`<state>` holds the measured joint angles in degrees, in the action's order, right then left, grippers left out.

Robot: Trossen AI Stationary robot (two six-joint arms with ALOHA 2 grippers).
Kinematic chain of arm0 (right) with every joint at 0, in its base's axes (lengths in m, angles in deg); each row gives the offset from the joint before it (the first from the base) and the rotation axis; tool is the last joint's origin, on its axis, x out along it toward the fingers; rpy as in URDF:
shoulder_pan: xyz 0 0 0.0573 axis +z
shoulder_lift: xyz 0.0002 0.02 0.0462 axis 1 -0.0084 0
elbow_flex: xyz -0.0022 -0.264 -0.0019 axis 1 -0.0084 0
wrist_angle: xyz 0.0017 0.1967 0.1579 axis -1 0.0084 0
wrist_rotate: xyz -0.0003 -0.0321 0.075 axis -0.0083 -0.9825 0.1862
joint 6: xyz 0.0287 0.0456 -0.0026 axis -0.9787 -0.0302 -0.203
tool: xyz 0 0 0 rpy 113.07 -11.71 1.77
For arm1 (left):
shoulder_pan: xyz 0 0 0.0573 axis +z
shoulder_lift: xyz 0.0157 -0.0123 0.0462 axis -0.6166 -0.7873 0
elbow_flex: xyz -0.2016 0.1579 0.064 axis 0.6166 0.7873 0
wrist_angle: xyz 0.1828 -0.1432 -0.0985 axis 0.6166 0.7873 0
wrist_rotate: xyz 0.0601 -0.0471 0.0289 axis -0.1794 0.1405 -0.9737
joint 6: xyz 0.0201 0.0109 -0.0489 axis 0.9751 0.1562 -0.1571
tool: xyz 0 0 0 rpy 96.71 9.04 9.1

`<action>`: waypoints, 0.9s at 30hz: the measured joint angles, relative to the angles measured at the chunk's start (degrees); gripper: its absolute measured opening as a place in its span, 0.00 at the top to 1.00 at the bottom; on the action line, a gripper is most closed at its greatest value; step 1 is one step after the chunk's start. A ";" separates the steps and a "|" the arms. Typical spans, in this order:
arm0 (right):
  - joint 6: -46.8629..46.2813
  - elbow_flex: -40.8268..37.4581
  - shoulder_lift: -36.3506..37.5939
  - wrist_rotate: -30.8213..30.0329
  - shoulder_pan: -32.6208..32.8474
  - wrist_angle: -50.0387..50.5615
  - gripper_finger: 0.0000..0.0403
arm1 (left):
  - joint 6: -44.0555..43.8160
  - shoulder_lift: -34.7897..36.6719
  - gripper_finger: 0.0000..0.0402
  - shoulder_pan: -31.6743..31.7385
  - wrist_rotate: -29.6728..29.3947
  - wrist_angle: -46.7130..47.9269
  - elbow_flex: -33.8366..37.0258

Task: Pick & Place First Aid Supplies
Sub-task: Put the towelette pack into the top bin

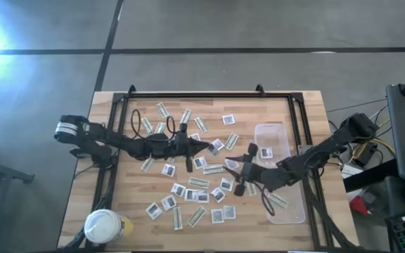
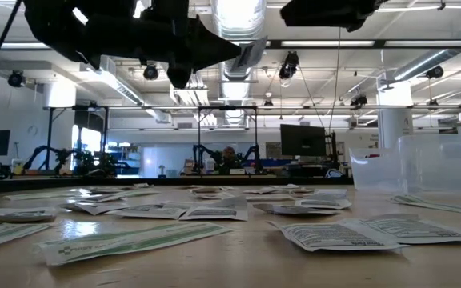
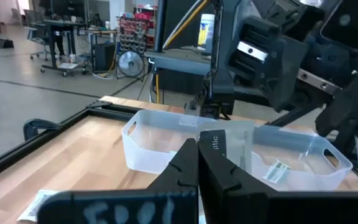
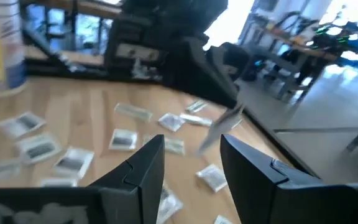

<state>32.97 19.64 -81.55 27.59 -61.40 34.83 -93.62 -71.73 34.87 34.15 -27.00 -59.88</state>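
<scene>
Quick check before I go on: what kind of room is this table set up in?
Most likely a robotics lab or workshop. Beyond the wooden table, the low view shows exposed ceiling ducting, a monitor and more robot arms on benches. The left wrist view shows a floor fan.

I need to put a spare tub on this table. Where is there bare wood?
Bare wood lies along the table's far right corner, beyond the clear tub, and at the near left edge beside the white-lidded jar. The middle is crowded with packets and both grippers, left and right.

Wooden table [image 1: 125, 218]: scattered packets [image 1: 188, 195], clear tub [image 1: 290, 211], jar [image 1: 104, 226].
</scene>
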 joint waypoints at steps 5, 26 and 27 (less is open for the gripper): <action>-0.31 0.07 -3.12 -5.93 -1.03 -4.98 0.61 | 1.99 -0.45 1.00 -0.30 0.01 0.02 -0.39; -11.89 0.31 -6.52 -3.01 -5.59 -7.21 0.66 | 4.02 -0.32 1.00 -0.35 -0.90 0.00 -0.37; -12.00 0.31 -7.05 -3.01 -5.88 -7.53 0.66 | 4.12 -0.32 1.00 -0.35 -0.90 -0.01 -0.37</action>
<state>20.97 19.95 -88.61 24.58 -67.28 27.30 -89.50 -72.05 34.52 33.24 -27.01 -60.25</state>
